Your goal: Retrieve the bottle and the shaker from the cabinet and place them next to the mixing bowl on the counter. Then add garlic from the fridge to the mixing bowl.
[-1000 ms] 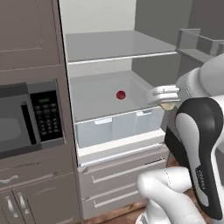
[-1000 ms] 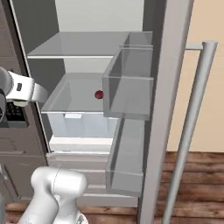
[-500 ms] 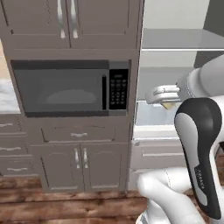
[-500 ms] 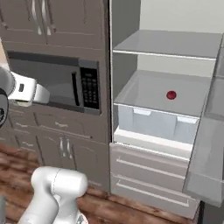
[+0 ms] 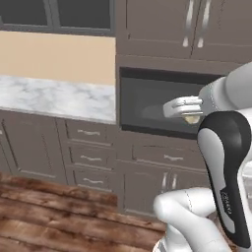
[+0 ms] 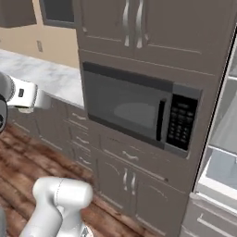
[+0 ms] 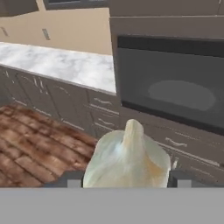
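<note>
A pale, papery garlic (image 7: 127, 159) bulb sits between my fingertips in the hand view, and my gripper (image 7: 127, 181) is shut on it. In the left base view the gripper (image 5: 190, 117) is held out in front of the microwave, with the garlic (image 5: 191, 119) showing just under the white hand. The white marble counter (image 5: 54, 96) lies to the left, over dark cupboard doors, and appears as the counter (image 7: 65, 65) in the hand view too. A strip of the open fridge (image 6: 222, 152) shows at the right edge. The bottle, shaker and mixing bowl are out of view.
A black-panelled microwave (image 6: 134, 109) is built into the tall dark unit straight ahead, with drawers and doors (image 6: 125, 180) below it. Upper cupboards with long silver handles (image 5: 189, 22) hang above. Wood flooring (image 5: 54, 211) stretches before the counter.
The base has turned left, so both views have swung from the open fridge past the microwave to the counter. The garlic stays in the gripper throughout.
</note>
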